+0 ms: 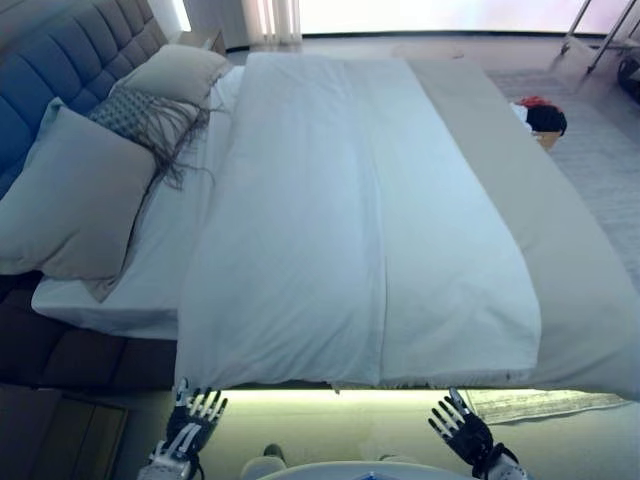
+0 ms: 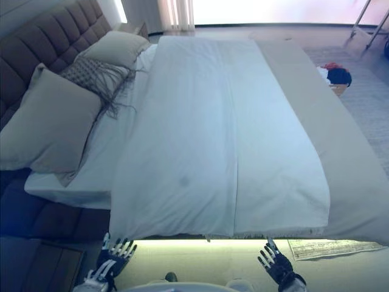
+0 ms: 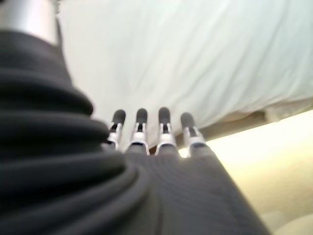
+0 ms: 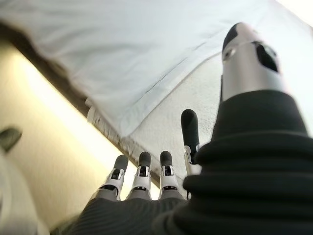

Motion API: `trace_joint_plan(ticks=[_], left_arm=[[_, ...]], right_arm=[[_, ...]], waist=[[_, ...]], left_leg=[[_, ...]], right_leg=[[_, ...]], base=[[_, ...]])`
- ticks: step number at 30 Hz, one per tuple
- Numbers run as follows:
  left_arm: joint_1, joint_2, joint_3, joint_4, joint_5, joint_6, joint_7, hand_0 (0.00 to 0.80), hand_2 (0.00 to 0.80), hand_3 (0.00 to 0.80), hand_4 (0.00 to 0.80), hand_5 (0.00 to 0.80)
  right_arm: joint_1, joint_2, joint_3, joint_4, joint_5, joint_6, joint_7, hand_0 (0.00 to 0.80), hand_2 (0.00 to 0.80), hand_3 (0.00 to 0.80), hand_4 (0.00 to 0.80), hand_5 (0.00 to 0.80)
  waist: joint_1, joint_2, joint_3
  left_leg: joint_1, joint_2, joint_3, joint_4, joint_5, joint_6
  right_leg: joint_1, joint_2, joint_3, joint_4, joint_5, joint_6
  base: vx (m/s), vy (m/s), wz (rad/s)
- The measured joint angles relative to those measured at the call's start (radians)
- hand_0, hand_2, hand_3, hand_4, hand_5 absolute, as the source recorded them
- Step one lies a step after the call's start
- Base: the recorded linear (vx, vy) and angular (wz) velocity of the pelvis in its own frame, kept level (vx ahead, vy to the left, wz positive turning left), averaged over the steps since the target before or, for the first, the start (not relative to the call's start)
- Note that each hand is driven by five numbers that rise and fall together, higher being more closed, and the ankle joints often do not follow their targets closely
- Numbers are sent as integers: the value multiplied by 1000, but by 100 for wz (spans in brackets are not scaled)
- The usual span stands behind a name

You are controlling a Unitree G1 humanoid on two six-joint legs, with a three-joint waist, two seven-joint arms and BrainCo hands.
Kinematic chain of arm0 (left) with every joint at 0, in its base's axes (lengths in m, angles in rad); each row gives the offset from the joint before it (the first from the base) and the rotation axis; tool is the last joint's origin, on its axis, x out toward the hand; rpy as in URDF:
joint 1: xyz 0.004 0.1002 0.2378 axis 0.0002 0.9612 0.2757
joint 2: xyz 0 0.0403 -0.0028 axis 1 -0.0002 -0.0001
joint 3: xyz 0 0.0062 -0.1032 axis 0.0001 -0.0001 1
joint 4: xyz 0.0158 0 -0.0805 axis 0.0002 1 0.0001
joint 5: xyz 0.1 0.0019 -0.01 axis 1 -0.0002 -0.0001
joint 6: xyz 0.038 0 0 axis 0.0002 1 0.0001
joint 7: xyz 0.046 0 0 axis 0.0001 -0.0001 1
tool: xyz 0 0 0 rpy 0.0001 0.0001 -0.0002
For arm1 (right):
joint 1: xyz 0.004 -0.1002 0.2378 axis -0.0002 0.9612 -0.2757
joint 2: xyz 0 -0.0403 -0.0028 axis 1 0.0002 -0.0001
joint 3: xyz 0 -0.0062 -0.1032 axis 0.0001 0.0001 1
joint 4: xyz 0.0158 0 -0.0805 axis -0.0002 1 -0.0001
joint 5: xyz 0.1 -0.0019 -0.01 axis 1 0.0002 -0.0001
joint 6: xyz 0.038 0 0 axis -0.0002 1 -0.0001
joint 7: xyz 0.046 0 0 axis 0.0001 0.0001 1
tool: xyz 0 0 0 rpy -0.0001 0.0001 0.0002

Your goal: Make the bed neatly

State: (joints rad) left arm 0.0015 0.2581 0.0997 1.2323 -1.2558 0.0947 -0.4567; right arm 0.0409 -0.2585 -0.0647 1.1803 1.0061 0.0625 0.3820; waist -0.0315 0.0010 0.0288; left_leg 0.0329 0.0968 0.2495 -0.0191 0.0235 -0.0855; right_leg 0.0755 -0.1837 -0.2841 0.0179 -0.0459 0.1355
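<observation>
A white duvet lies flat over the bed, its near edge hanging over the side just in front of me. A beige bed runner lies along the right of the bed. Two beige pillows and a grey fringed cushion lie at the left by the tufted headboard. My left hand is open below the duvet's near left corner, holding nothing. My right hand is open below the near right edge, holding nothing. Both wrist views show straight fingers short of the cloth.
A basket with red and dark clothes stands on the floor at the far right. A nightstand stands at the lower left. A patterned rug lies on the floor under the bed's near right edge. A lit strip glows under the bed.
</observation>
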Motion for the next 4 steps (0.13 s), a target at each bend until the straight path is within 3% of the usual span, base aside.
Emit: trace_joint_plan(ticks=[4], left_arm=[[2, -30, -9, 52, 30, -5, -23, 0, 0, 0, 0, 0]], right_arm=[[0, 37, -4, 99, 49, -6, -50, 0, 0, 0, 0, 0]], waist=[[0, -6, -25]], left_leg=[[44, -6, 7, -34, 4, -4]], right_leg=[[39, 4, 2, -35, 8, 3]], base=[[61, -13, -5]])
